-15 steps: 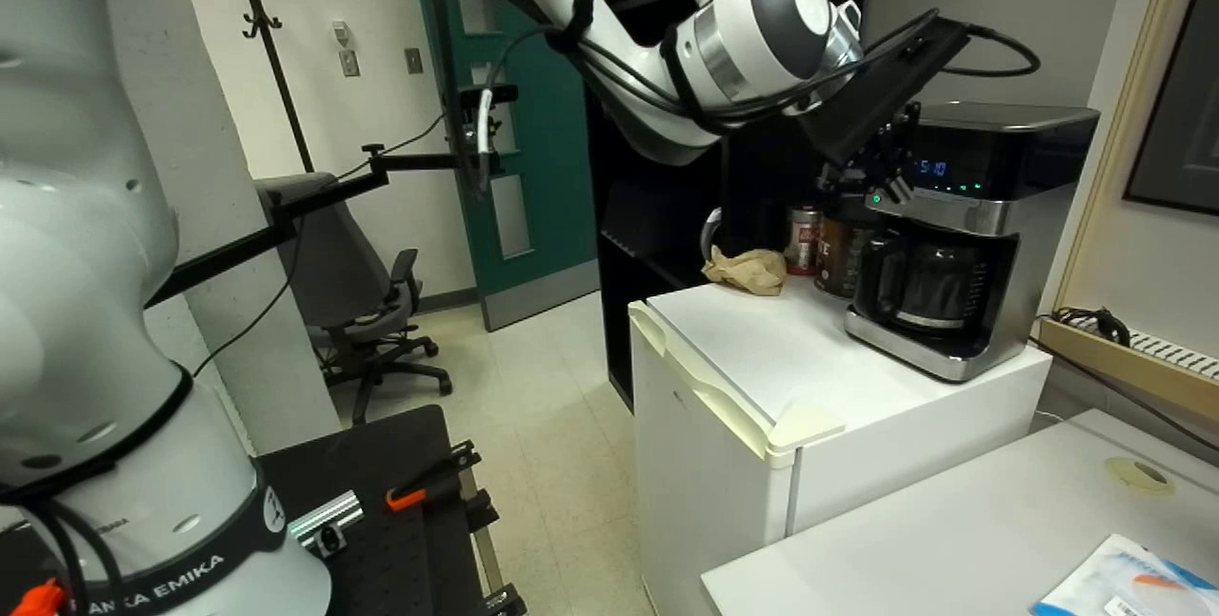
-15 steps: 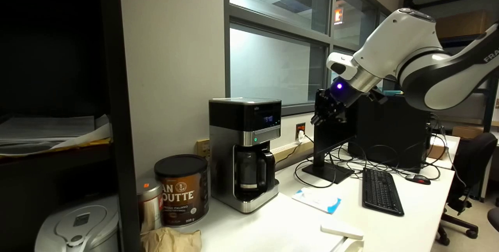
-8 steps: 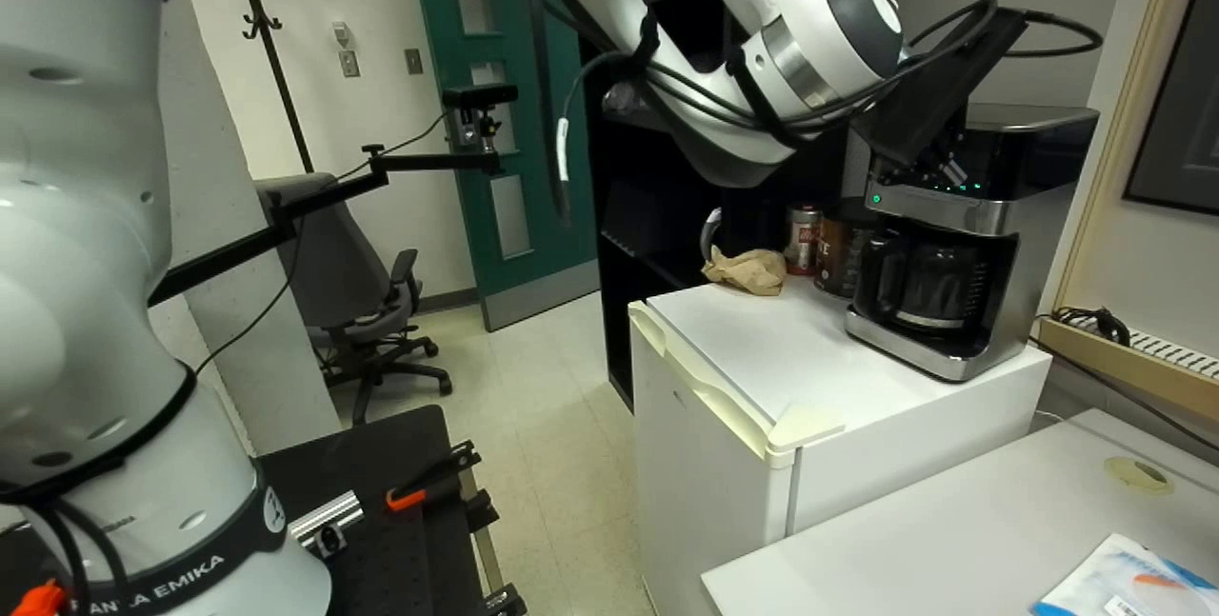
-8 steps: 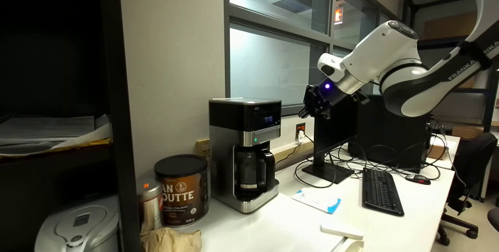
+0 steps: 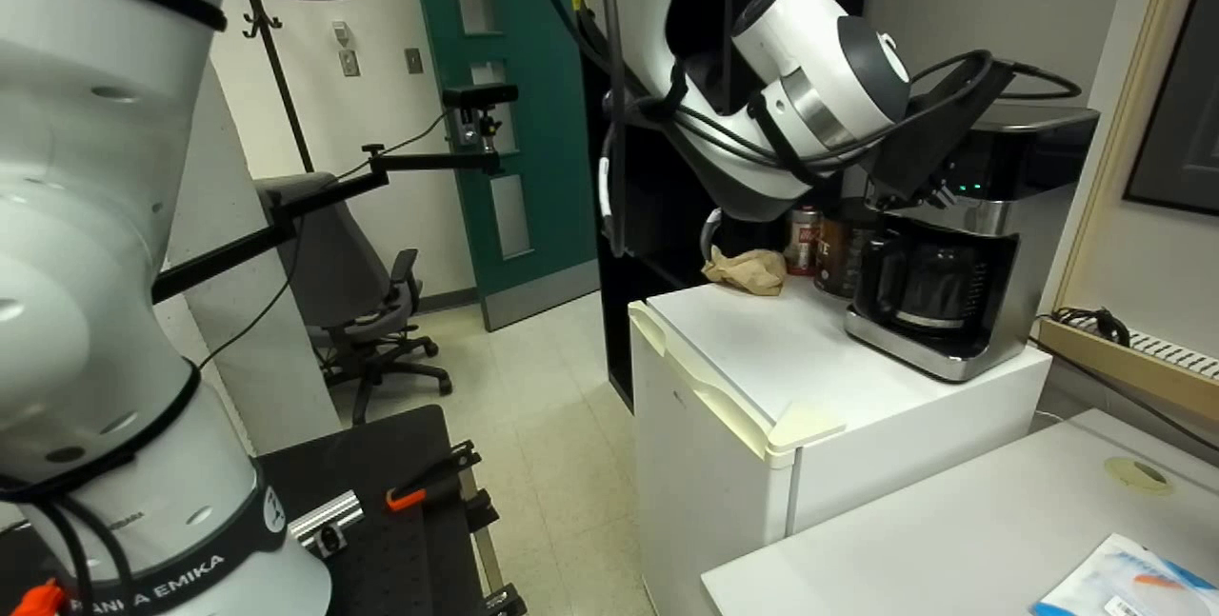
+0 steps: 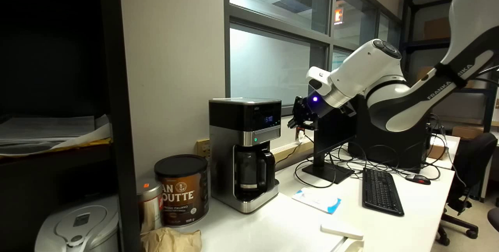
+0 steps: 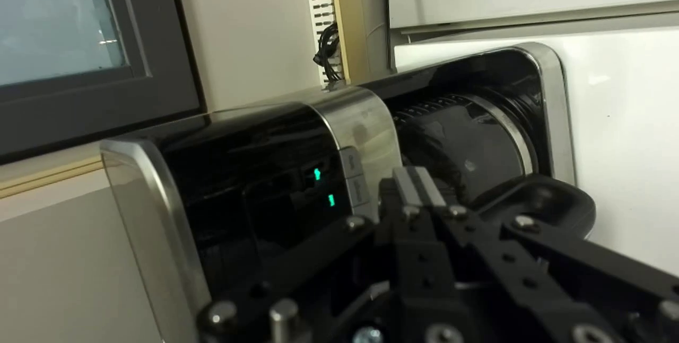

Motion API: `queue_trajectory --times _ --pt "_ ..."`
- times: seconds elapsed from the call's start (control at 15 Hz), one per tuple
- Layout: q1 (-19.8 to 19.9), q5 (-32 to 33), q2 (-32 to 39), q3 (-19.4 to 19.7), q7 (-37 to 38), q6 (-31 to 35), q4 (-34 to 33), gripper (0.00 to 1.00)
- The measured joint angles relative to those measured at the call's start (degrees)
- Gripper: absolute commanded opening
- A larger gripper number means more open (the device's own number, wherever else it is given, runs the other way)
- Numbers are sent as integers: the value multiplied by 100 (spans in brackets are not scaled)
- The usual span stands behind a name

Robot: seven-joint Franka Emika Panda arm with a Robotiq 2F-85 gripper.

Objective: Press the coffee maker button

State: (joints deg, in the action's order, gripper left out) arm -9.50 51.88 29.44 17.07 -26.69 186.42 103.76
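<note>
The coffee maker (image 5: 1048,154) is boxy, black and silver, with a dark glass carafe (image 5: 943,283). It also shows in an exterior view (image 6: 228,117) and in the wrist view (image 7: 238,141). A lit green round button (image 6: 255,140) is on its silver band; my gripper hides that button in the wrist view. Flat grey buttons (image 7: 356,186) and green lights show in the wrist view. My gripper (image 7: 419,186) is shut and empty, fingertips together in front of the silver band and carafe. In an exterior view the gripper (image 6: 291,123) is apart from the machine, at front-panel height.
The machine stands on a white mini fridge (image 5: 714,464). A brown coffee can (image 6: 185,193), a smaller tin (image 6: 150,205) and a paper bag (image 5: 748,270) are beside it. A monitor (image 6: 335,131), keyboard (image 6: 382,191) and blue-white packet (image 6: 317,200) are on the desk.
My gripper has moved closer to the coffee maker and then lower, from display height down towards the silver band. The coffee maker has not moved.
</note>
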Motion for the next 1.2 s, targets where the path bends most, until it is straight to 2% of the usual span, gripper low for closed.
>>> queue_trajectory --times 0.4,1.2 --pt "-145 -78 360 141 99 91 -401 0" --pt "-195 -107 765 162 174 95 -868 0"
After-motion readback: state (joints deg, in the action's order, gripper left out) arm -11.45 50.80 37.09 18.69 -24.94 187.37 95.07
